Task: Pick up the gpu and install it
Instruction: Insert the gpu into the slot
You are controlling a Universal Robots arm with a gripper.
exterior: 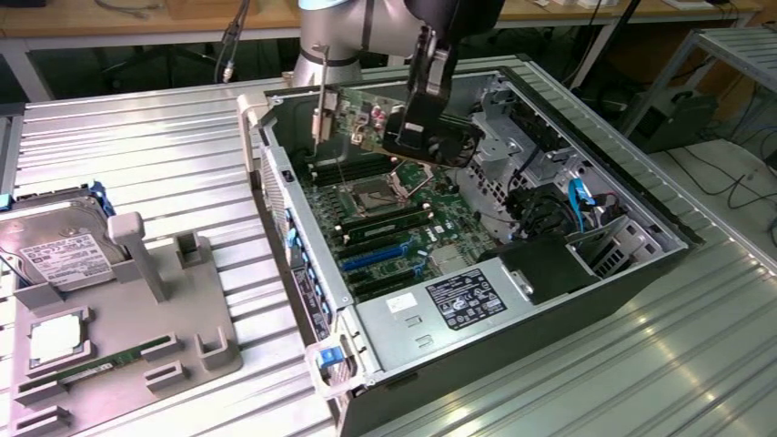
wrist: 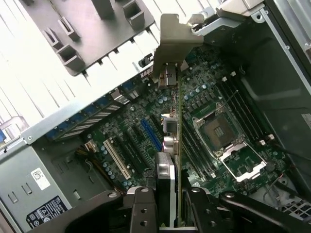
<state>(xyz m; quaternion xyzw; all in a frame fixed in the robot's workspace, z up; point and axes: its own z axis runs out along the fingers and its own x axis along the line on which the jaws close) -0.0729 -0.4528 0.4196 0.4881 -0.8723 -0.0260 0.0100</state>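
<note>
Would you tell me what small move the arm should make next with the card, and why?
Probably a short sideways shift toward the blue slot, before any lowering. The gripper holds the graphics card above the open case, clear of the motherboard, and in the wrist view the card's edge runs beside that slot, not over it.

The exterior view looks steeply down on bench and open case. The wrist view, close past the claw, shares its motherboard.
</note>
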